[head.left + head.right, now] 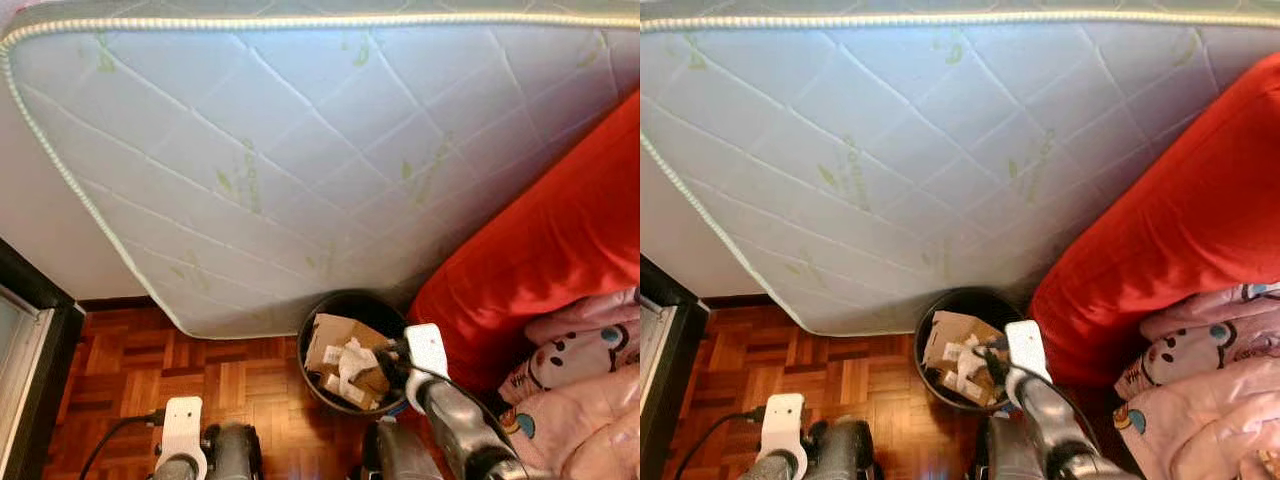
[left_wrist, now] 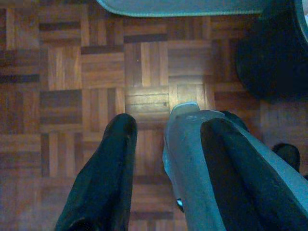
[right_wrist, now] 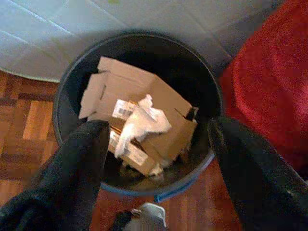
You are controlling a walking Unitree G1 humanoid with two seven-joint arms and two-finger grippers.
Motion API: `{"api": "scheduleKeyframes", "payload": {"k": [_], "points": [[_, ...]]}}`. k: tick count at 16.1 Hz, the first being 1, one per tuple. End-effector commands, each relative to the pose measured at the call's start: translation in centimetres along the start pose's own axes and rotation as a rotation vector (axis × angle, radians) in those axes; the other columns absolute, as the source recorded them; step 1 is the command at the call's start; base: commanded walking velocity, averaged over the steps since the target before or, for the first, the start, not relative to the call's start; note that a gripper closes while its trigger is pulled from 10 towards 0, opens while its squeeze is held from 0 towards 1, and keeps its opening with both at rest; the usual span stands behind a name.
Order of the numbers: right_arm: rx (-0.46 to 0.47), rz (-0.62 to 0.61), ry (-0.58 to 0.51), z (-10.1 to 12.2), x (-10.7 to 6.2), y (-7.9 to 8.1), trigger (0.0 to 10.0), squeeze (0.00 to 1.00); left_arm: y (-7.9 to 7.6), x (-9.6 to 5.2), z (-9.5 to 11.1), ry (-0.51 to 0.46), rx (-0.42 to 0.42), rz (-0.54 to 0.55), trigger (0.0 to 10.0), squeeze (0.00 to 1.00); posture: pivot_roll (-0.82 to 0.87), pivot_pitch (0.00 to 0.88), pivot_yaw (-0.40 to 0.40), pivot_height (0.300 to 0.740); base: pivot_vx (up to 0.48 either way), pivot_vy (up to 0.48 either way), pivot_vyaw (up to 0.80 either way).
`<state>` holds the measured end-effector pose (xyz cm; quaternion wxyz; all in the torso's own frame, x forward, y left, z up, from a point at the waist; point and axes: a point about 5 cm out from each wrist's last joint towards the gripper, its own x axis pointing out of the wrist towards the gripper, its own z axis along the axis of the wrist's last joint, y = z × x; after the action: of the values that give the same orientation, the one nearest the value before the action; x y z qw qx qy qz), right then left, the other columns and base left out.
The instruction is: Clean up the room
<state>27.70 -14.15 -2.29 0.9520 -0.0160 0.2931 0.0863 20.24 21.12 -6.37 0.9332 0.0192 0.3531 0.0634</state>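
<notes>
Two grippers sat at the near edge of the head view. At about seven o'clock the left gripper (image 2: 159, 163) hung low above the parquet floor (image 1: 120, 370), its black fingers (image 2: 103, 178) parted with nothing between them; a grey part of the robot's own body showed between them in the wrist view, lower down. At about five o'clock the right gripper (image 3: 154, 159) hovered just over the near rim of the black bin (image 3: 65, 96), its two fingers spread wide and empty, one on either side of the bin's mouth.

Inside the bin lay a crushed cardboard box (image 3: 144, 91) with a white label, and a crumpled piece of white paper (image 3: 139, 122) rested on top of it, directly below the open right gripper.

At three o'clock from the bin, touching it or just beside it, rose a red cover (image 1: 540, 250), and at four o'clock lay pink printed bedding (image 1: 580, 390). Beyond the bin, from nine round to one o'clock, a white quilted mattress (image 1: 300, 150) with green leaf marks leaned tilted, its lower edge meeting the floor just behind the bin. At nine o'clock stood a dark frame (image 1: 30, 340) against a pale wall (image 1: 40, 220).
</notes>
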Motion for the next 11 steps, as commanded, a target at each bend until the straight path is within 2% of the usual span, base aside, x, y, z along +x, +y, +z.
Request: {"api": "scheduleKeyframes", "payload": {"k": [1, 7, 11], "points": [[0.013, 0.001, 0.024, -0.9, -0.3, -0.2, 10.0, 0.00, -0.5, -0.7, -2.4, 0.101, -0.004, -0.015, 10.0, 0.00, -0.02, 0.175, -0.091, 0.687, 0.000, 0.000, 0.00], [0.025, 0.001, 0.073, -3.0, -1.1, -0.6, 10.0, 0.00, -0.5, -0.5, -2.1, 0.102, -0.002, -0.013, 10.0, 0.00, -0.02, 0.159, -0.090, 0.740, 0.000, 0.000, 0.00], [0.014, -0.009, 0.114, -4.1, -1.6, -1.1, 10.0, 0.00, -0.5, -0.5, -2.1, 0.105, -0.005, -0.010, 10.0, 0.00, -0.02, 0.136, -0.097, 0.740, 0.000, 0.000, 0.00]]}}
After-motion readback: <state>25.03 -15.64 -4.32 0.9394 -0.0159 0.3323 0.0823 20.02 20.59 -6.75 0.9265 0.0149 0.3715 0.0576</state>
